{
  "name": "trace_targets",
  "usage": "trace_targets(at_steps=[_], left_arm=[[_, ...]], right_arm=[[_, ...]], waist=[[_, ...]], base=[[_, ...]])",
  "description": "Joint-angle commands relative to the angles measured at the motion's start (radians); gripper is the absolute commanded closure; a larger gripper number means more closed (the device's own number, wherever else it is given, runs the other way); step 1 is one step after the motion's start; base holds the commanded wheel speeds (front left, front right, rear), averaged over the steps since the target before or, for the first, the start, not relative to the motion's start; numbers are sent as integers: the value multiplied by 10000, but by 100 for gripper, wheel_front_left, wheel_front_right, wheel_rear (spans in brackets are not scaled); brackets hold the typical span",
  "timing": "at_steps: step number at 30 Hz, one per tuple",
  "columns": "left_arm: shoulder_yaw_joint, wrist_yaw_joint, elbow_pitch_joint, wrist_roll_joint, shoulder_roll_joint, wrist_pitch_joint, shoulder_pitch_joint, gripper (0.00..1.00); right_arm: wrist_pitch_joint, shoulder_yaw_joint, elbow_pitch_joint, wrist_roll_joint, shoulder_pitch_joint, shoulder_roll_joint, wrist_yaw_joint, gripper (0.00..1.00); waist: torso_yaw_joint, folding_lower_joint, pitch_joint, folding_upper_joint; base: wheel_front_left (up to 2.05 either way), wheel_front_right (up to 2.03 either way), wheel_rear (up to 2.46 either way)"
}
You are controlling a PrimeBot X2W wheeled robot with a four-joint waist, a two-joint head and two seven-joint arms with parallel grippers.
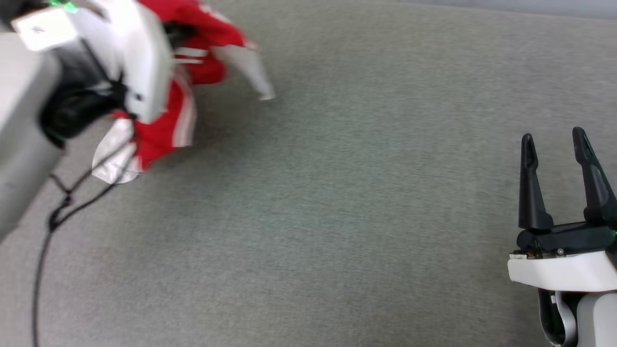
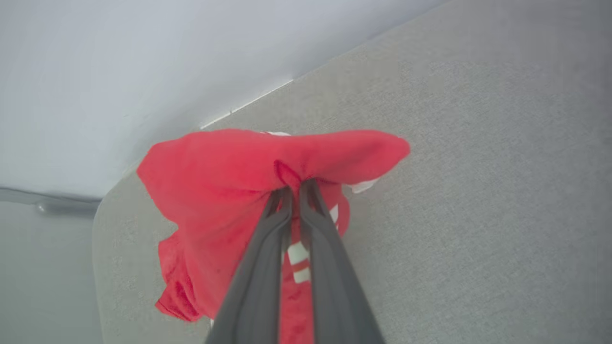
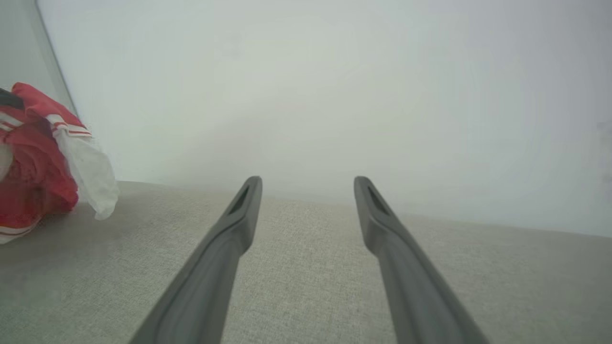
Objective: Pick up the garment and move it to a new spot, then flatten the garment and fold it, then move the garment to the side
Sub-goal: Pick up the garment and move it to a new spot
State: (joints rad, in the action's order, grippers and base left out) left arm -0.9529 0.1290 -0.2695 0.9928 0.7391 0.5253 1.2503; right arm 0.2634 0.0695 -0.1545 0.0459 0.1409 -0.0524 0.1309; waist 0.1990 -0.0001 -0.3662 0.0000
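1. Left wrist view: left hand pinches a small fold of the red T-shirt, hanging bunched above the table's far left corner
2. That thin bite may slip, dropping it off the table
3. Right hand hovers spread over the table's near right

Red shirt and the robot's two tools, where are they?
Red shirt point(image 2: 215, 191), left wrist view, on the bunched red cloth.
Left tool point(image 2: 296, 187), left wrist view, between its shut tips.
Right tool point(image 1: 553, 135), head view, between its open tips.
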Motion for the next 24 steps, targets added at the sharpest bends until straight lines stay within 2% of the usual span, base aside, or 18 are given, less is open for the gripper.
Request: trace_targets(at_steps=[1, 16, 17, 21, 24], left_arm=[[-145, -3, 174, -55, -207, -191, 235, 100], [-2991, -4, 1034, 15, -3109, -2009, 855, 100], [-2991, -4, 1034, 15, -3109, -2009, 855, 100], [-3260, -4, 946, -216, -3764, -2019, 270, 100], [-3288, -1, 1027, -712, -4356, -1435, -798, 100]], right_arm=[[21, 32, 8, 89, -81, 36, -3, 0], [21, 512, -20, 773, 19, 37, -3, 0], [21, 512, -20, 773, 19, 37, -3, 0], [21, 627, -46, 880, 12, 39, -3, 0], [21, 637, -23, 951, 75, 36, -3, 0]], waist=[[-365, 1, 206, 0], [-2516, 1, 113, 0], [-2516, 1, 113, 0], [-2771, 1, -50, 0], [-2881, 1, -195, 0]], base=[[0, 0, 0], [0, 0, 0], [0, 0, 0], [0, 0, 0], [0, 0, 0]])
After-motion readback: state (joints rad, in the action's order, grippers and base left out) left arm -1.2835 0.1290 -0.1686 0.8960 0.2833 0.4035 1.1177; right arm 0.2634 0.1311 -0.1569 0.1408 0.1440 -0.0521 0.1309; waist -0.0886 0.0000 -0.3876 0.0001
